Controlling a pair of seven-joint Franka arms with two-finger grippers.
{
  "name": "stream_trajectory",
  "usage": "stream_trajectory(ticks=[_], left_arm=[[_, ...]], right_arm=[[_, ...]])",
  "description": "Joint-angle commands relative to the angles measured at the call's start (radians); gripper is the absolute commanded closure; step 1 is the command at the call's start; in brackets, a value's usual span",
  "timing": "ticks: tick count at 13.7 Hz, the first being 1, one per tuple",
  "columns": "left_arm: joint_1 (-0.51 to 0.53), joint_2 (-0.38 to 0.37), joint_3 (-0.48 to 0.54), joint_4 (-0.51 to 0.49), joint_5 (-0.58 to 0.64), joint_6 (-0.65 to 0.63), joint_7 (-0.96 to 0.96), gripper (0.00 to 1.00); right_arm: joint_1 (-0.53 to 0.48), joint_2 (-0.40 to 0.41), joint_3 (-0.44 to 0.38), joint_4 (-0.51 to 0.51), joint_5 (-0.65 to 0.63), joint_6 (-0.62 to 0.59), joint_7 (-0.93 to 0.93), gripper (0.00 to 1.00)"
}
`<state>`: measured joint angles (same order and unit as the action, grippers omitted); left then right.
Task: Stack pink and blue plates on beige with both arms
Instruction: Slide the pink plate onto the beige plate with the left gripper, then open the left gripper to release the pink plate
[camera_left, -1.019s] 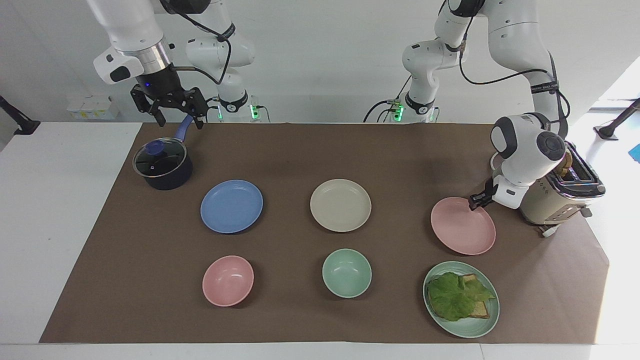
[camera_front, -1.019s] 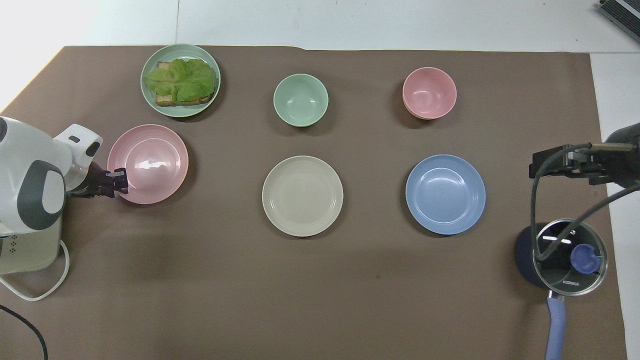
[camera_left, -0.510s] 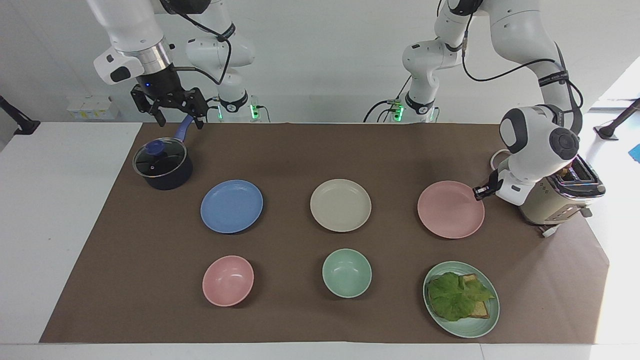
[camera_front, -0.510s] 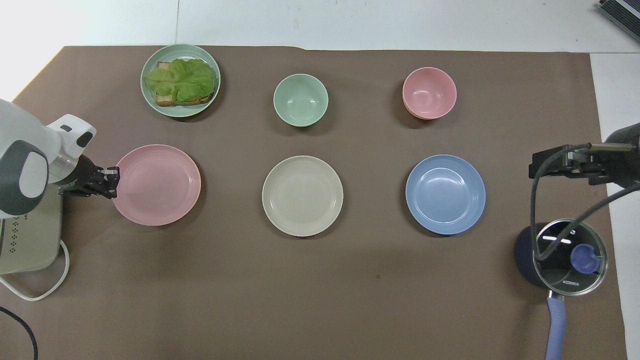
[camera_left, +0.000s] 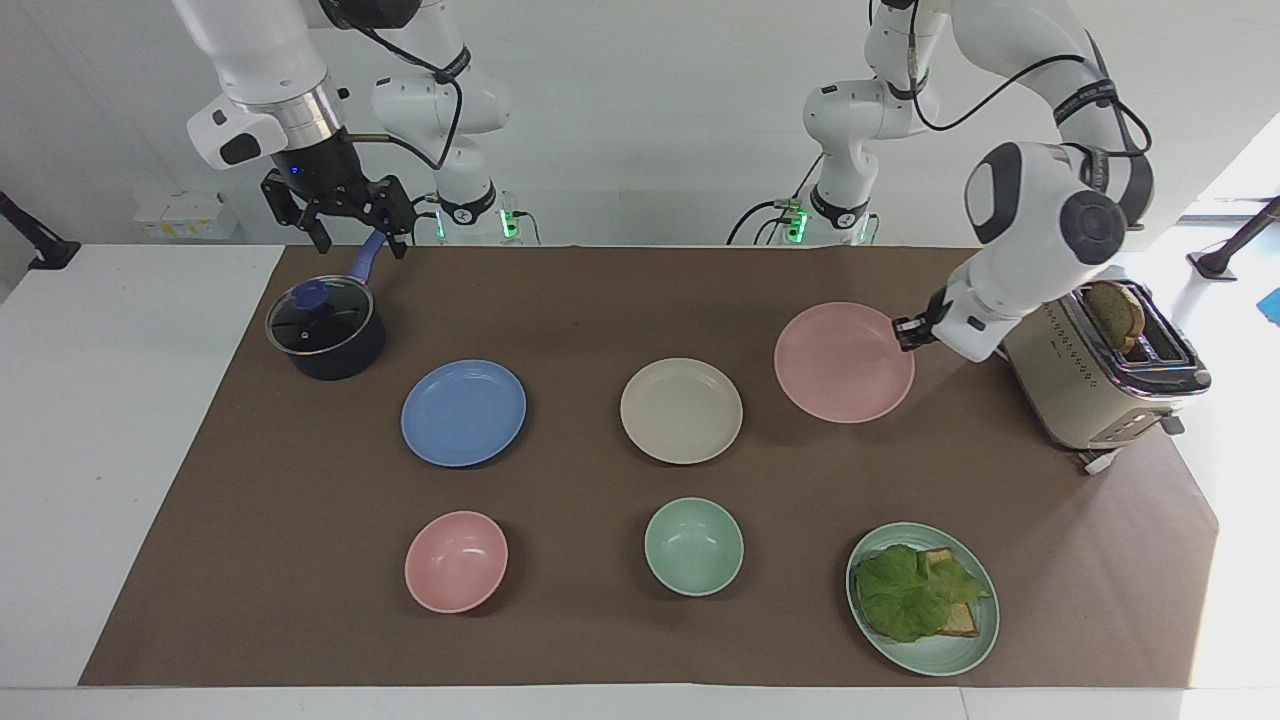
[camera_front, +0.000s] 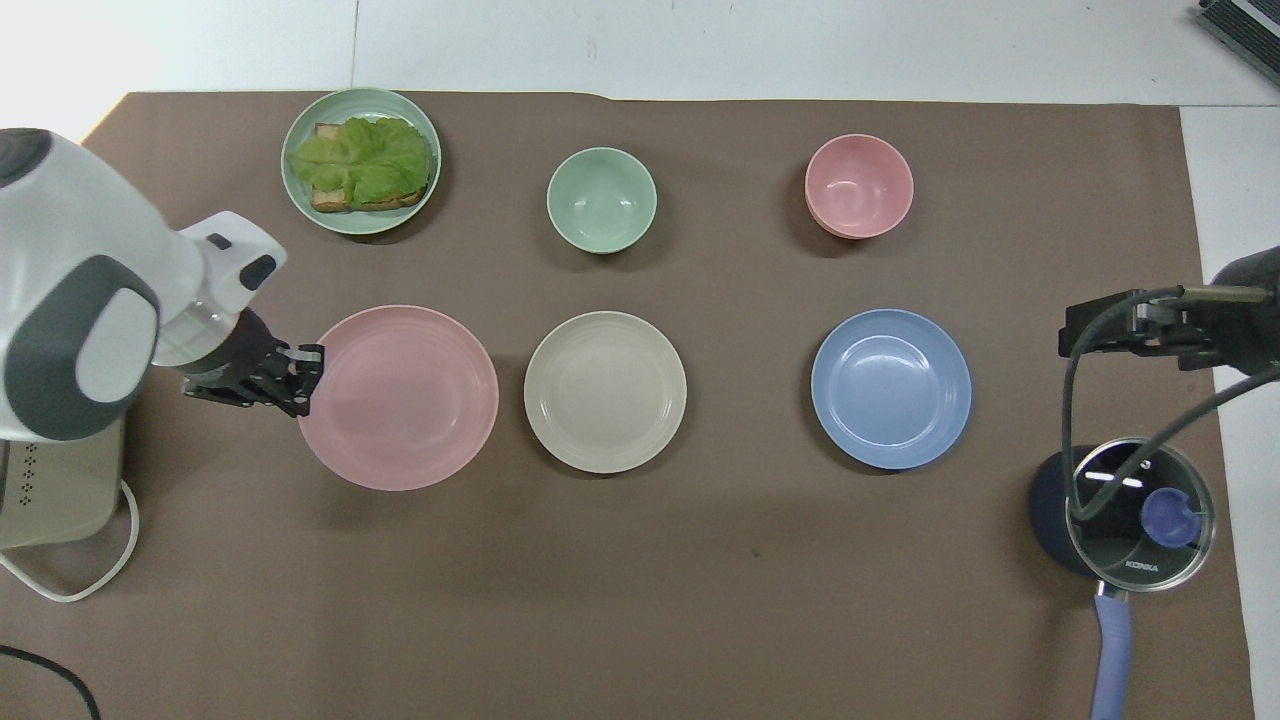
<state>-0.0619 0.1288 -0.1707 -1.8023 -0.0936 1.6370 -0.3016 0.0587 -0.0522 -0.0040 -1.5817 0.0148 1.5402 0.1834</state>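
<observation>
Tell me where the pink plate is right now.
The pink plate is in the air, held by its rim in the shut left gripper, beside the beige plate, toward the left arm's end of the table.

beige plate (camera_left: 681, 411) mid-table between blue plate (camera_left: 463, 412) and lifted pink plate (camera_left: 843, 362), bowls farther from robots, saucepan (camera_left: 326, 332) nearer

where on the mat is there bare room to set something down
The widest bare patch is the strip of brown mat on the robots' side of the beige plate and blue plate, running from the toaster to the pot. It is crowded between the plates and the bowl row; only narrow gaps there.
</observation>
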Motion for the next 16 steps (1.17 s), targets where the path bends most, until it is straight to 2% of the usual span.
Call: stream_trajectory(ticks=[1,3,8,12,13,14,15,16], left_arm=[[-0.091,-0.02,0.014,-0.031,-0.082,0.035,-0.071,1.0],[-0.186,-0.008,0.016,-0.063,-0.104,0.137,-0.117,1.0],[-0.243,0.092,0.014,-0.115,-0.11,0.421,-0.157,1.0],[-0.246,0.092,0.014,-0.127,-0.11,0.457,-0.148,1.0],[-0.246,0.092,0.014,-0.124,-0.11,0.46,-0.148,0.67],[-0.246,0.094,0.014,-0.124,-0.11,0.466,-0.148,0.05],[-0.251,0.094,0.014,-0.124,-0.11,0.472,-0.152,0.0],[-0.259,0.092,0.016,-0.124,-0.11,0.469,-0.151,0.0]], right_arm=[[-0.005,-0.02,-0.004,-0.024,0.01,0.008,-0.008,0.0],[-0.005,-0.021,-0.004,-0.026,0.01,0.008,-0.008,0.0],[-0.005,-0.021,-0.004,-0.026,0.01,0.006,-0.008,0.0],[-0.005,-0.021,-0.004,-0.027,0.01,0.006,-0.008,0.0],[-0.005,-0.021,-0.004,-0.026,0.01,0.006,-0.008,0.0],[-0.005,-0.021,-0.004,-0.026,0.01,0.006,-0.008,0.0],[-0.005,-0.021,-0.004,-0.026,0.01,0.006,-0.007,0.0],[-0.005,-0.021,-0.004,-0.026,0.01,0.006,-0.007,0.0]])
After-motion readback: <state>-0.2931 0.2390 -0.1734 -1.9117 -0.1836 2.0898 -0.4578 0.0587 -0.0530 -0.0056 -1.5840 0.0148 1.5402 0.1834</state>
